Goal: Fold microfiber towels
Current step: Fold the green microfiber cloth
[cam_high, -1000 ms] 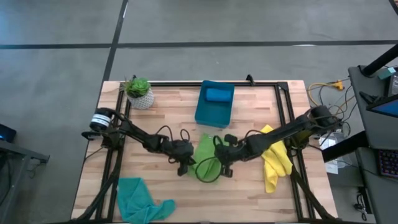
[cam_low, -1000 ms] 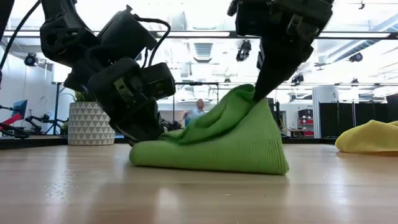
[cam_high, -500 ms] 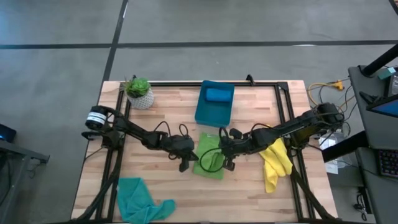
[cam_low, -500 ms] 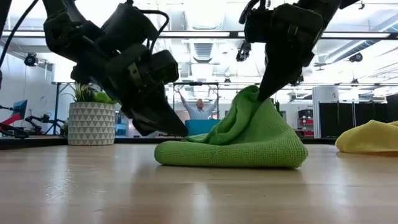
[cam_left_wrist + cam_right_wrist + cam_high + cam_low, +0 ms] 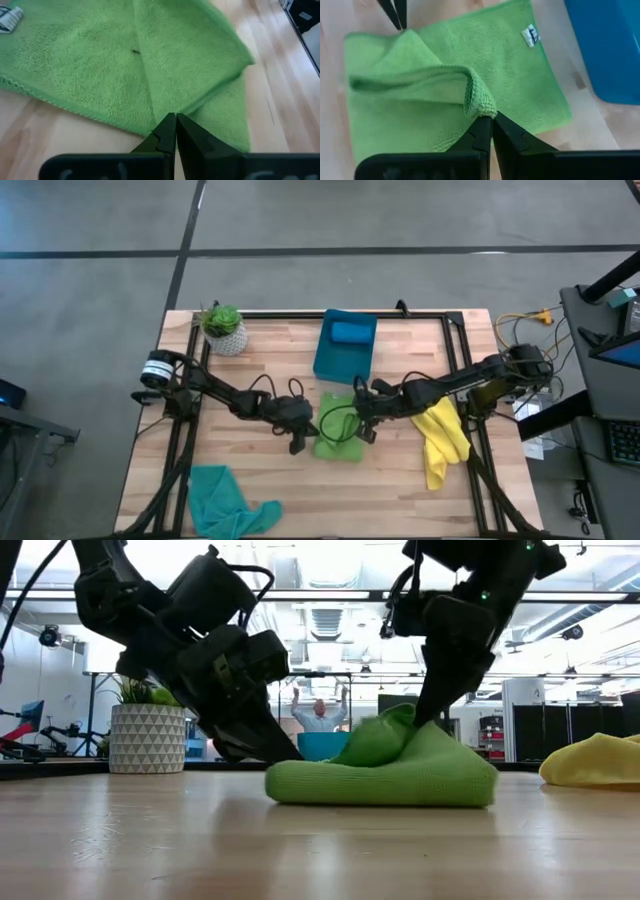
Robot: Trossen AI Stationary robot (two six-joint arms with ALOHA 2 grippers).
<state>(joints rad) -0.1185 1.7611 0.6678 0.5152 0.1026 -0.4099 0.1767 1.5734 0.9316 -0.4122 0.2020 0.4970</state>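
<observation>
The lime green towel [image 5: 340, 435] lies partly folded at the table's middle, its bulk flat on the wood and a hump [image 5: 385, 735] raised near its right end. My left gripper [image 5: 175, 117] is shut at its left corner, low over the table. My right gripper [image 5: 490, 119] is shut on the hump from above. A yellow towel [image 5: 440, 442] lies in a heap at the right. A teal towel [image 5: 225, 500] lies at the near left. A blue towel [image 5: 350, 332] rests inside the blue bin [image 5: 335, 365]. My left gripper pinches the green towel's left corner [image 5: 167, 111] at the fingertips, where a folded-over flap meets the layer beneath. The fingers slant down from the table's left. The cloth there lies low on the table. My right gripper pinches a curled hem edge [image 5: 479, 102] of the towel's upper layer between its fingertips, pointing steeply down. That edge is held a little above the rest of the towel [image 5: 395, 725], which rests slack on the table.
A potted plant [image 5: 224, 328] stands at the far left corner. The blue bin sits just beyond the green towel. Bare wood [image 5: 330, 490] lies toward the near edge. Black frame rails [image 5: 455, 360] run along the table's sides. A person [image 5: 320, 715] stands far off in the room.
My right gripper has gone toward the table's far edge and down, carrying the towel's raised edge with it. The tall green peak has sunk into a low hump, and the towel's left end has drawn in toward the right.
</observation>
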